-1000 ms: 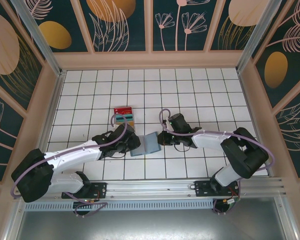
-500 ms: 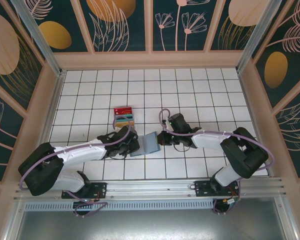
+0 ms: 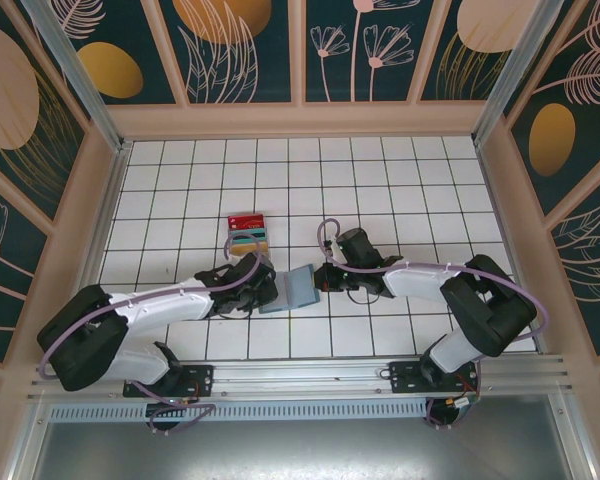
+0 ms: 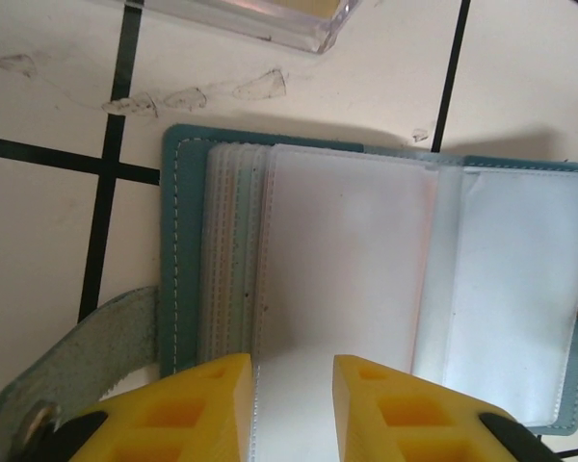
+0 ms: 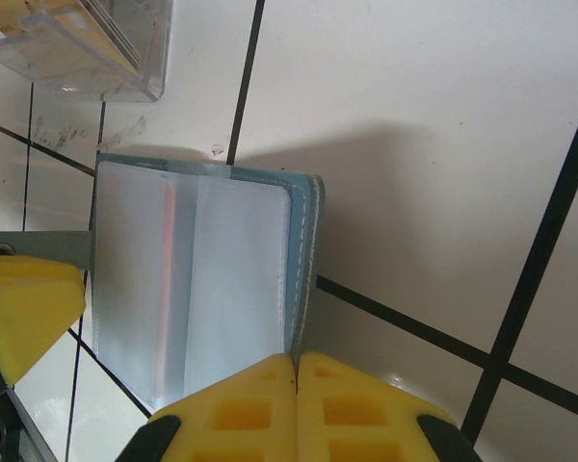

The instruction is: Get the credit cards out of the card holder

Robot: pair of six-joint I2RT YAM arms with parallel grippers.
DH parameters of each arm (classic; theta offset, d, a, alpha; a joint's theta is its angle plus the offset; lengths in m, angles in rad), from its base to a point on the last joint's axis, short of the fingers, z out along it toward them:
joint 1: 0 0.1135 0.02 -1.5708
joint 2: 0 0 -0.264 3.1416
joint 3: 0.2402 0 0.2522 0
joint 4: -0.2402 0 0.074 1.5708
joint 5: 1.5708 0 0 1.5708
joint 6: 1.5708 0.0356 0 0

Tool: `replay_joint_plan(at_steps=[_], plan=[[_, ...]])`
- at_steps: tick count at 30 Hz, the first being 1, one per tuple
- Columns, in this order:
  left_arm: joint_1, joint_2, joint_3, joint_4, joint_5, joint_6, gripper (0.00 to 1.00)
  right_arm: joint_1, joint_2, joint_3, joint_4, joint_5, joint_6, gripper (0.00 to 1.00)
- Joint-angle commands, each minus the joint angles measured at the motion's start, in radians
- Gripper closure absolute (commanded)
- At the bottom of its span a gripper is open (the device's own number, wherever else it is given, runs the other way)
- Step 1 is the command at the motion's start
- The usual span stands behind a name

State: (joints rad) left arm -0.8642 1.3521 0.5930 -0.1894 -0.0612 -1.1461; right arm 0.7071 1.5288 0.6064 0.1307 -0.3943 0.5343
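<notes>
**A:** Card holder (image 3: 298, 288): who has it?

**B:** The right fingers (image 5: 236, 409) are pressed together on the edge of its cover, pinning it open on the bench (image 3: 380, 170). The left fingers (image 4: 188, 404) stand parted with a clear sleeve (image 4: 347, 260) lying between them. They pinch nothing yet.

**A:** And beyond the fingers?

**B:** The holder lies spread flat between the two pairs. Farther out from the left fingers sits a clear tray (image 4: 270, 19), with red, teal and tan credit cards (image 3: 248, 231) stacked at it.

**A:** Which step is this?

**B:** Searching the sleeves, I'd judge. A reddish stripe shows through the plastic near the right fingers. It may be a card left inside, but I can't be sure.

**A:** What does the next move need?

**B:** The left fingers should close on a card's edge, not the sleeve. Then they should draw it away from the right fingers while those anchor the cover.
</notes>
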Motion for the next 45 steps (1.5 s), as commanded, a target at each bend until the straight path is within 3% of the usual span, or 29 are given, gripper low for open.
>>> replay_joint_plan(at_steps=[1,17,29,39,45], plan=[[-0.003,-0.011,-0.02,-0.011,-0.009,-0.014,0.7,0.011,0.013,-0.014,0.014,-0.011,0.01,1.0],[-0.004,0.04,-0.026,0.13,0.096,0.025,0.7,0.017,0.02,-0.017,0.022,-0.014,0.015,1.0],[-0.008,0.048,0.026,0.2,0.141,0.072,0.54,0.019,0.021,-0.014,0.021,-0.012,0.014,1.0],[-0.046,0.127,0.114,0.263,0.2,0.105,0.57,0.019,0.019,-0.013,0.018,-0.003,0.016,1.0],[-0.047,0.067,0.094,0.205,0.118,0.095,0.61,0.017,0.012,-0.011,0.009,0.015,0.016,1.0]])
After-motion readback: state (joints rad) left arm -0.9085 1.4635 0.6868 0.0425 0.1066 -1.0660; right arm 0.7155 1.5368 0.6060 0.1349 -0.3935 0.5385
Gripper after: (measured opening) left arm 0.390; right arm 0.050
